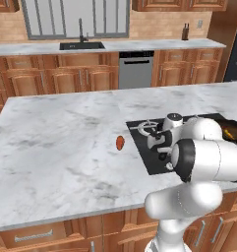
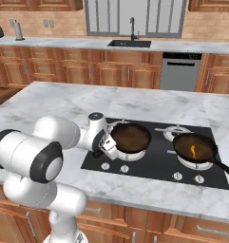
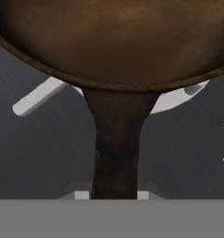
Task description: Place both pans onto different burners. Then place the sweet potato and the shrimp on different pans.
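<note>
The near pan [image 2: 130, 136] is sitting over the front left burner [image 2: 130, 153], its handle [image 3: 115, 148] pointing toward nine o'clock into the gripper [image 2: 108, 144], whose jaws are clenching that handle. The second pan [image 2: 194, 147], at three o'clock, is carrying the shrimp [image 2: 193, 151]. The sweet potato [image 1: 120, 142] is lying on the marble counter [image 1: 56, 147].

White rounded arm [image 1: 208, 160], dark joint bands

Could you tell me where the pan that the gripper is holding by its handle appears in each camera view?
Left base view: I cannot make it out behind the white arm.
Right base view: the held pan sits just right of centre, over the cooktop's left side.
Hand view: the pan fills the top, its handle running down to the fingers.
Shared landmark: the black cooktop.
</note>
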Controlling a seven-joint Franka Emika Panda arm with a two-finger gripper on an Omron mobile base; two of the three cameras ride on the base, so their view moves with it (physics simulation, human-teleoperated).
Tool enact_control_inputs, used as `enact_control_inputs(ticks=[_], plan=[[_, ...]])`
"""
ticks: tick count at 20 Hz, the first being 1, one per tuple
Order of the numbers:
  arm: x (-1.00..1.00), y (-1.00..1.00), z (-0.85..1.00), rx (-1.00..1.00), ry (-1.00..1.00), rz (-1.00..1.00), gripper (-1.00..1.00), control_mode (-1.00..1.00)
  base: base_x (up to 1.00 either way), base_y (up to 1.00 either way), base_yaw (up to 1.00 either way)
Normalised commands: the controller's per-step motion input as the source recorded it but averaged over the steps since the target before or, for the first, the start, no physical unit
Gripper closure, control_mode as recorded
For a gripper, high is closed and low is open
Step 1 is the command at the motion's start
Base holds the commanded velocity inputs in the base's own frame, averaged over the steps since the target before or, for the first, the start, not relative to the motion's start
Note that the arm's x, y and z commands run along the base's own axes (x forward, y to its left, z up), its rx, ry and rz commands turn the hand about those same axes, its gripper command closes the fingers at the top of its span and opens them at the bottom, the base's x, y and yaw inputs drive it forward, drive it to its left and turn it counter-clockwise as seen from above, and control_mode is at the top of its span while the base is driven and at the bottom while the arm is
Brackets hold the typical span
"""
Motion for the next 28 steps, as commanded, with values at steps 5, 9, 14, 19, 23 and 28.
enact_control_inputs(ticks=[5,9,14,19,23,28], plan=[[0.27,-0.09,-0.11,0.0,0.0,0.0,1.0,-1.0,0.0,0.0,0.0],[0.13,-0.1,-0.1,0.0,0.0,0.0,1.0,-1.0,0.0,0.0,0.0],[0.02,-0.06,-0.16,0.0,0.02,0.0,1.0,-1.0,0.0,0.0,0.0],[0.09,0.0,-0.04,0.0,0.0,0.0,1.0,-1.0,0.0,0.0,0.0],[0.08,0.0,0.0,0.0,0.0,0.0,1.0,-1.0,0.0,0.0,0.0],[0.05,0.0,0.0,0.0,0.0,0.0,-1.0,-1.0,0.0,0.0,0.0]])
